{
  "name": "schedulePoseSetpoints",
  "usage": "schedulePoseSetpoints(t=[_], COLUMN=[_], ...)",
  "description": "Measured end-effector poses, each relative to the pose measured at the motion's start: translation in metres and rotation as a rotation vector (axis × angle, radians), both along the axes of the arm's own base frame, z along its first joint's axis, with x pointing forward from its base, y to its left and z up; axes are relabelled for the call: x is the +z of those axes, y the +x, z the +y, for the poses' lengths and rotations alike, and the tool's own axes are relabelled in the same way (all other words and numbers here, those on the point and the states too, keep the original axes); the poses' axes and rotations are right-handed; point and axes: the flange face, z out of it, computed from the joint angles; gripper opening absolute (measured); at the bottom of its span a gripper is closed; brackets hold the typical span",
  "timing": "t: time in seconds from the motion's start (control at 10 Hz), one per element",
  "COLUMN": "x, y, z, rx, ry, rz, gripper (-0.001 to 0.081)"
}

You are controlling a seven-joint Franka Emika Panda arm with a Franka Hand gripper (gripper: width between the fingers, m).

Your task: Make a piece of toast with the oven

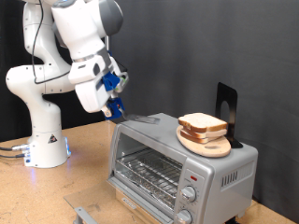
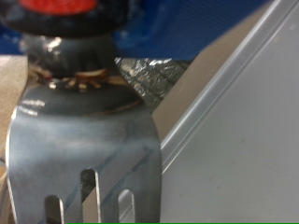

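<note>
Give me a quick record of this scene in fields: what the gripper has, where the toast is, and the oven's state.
gripper: shut on a spatula, over the oven's top, toward the exterior view's left
spatula: metal, slotted blade fills the left half of the wrist view
toast: on a round wooden board on top of the oven
oven: door open, wire rack visible through the opening, no bread visible inside

The oven door is open. On the oven's top, the round wooden board blocks the three o'clock end; the nine o'clock end lies bare.

Brushed silver metal oven, matt wooden board, shiny metal spatula
</note>
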Motion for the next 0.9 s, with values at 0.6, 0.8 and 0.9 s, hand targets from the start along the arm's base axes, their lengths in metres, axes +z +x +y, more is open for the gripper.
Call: schedulePoseSetpoints(t=[0.6,0.8,0.9], x=[-0.015,-0.017,-0.018], y=[0.023,0.026,0.026], z=[0.030,0.038,0.040], rx=[0.011,0.020,0.025], ry=[-0.025,-0.025,-0.025], rz=[-0.012,-0.010,-0.010], gripper=[0.0493,0.0493,0.0493])
